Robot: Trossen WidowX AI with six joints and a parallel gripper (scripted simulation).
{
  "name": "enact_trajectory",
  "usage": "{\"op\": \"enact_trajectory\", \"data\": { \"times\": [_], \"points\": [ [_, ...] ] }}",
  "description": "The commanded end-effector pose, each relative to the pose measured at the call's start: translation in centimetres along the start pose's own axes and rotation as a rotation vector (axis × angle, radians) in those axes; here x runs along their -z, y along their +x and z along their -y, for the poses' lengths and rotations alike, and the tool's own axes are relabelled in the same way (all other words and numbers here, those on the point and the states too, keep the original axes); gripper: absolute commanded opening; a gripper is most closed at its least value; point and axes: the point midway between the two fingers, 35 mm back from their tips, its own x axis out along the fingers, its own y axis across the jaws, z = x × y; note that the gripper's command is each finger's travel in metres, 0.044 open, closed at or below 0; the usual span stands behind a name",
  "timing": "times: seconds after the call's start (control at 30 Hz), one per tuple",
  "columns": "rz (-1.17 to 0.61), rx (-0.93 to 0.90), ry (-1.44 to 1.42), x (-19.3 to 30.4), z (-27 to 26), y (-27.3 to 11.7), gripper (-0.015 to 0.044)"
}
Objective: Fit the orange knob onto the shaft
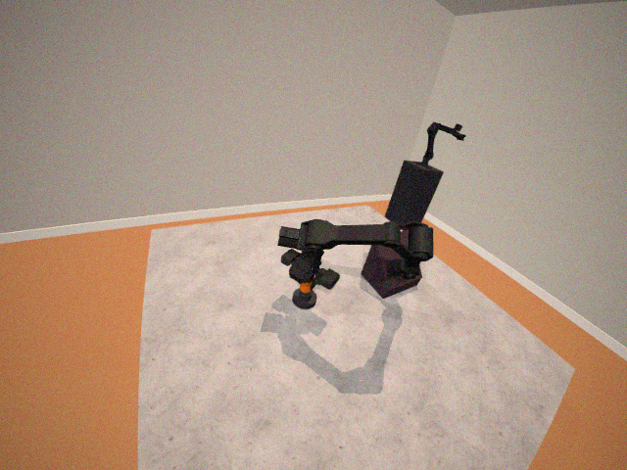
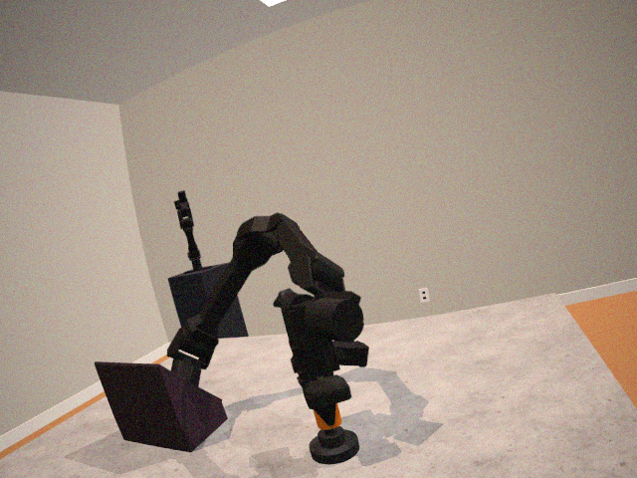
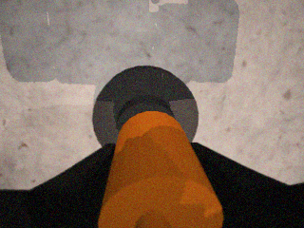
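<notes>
And here we are in what looks like a bare robotics lab, with a jointed black arm (image 1: pixel 361 234) (image 2: pixel 298 247) at work, a second, smaller arm (image 1: pixel 430 139) (image 2: pixel 189 231) on a dark block (image 1: pixel 413 192) (image 2: pixel 205 298) behind it, and plain walls beyond, one showing an outlet (image 2: pixel 423 295)!
</notes>
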Motion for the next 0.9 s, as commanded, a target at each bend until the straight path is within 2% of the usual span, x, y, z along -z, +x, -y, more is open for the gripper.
{"op": "enact_trajectory", "data": {
  "times": [0.0, 0.17, 0.37, 0.87],
  "points": [
    [0.001, -0.002, 0.004, 0.16, -0.11, -0.28, 0.0000],
    [0.001, -0.002, -0.023, 0.31, -0.31, -0.46, 0.0000],
    [0.001, -0.002, -0.205, 0.24, -0.21, -0.40, 0.0000],
    [0.001, -0.002, -0.206, -0.04, 0.02, -0.04, 0.0000]
  ]
}}
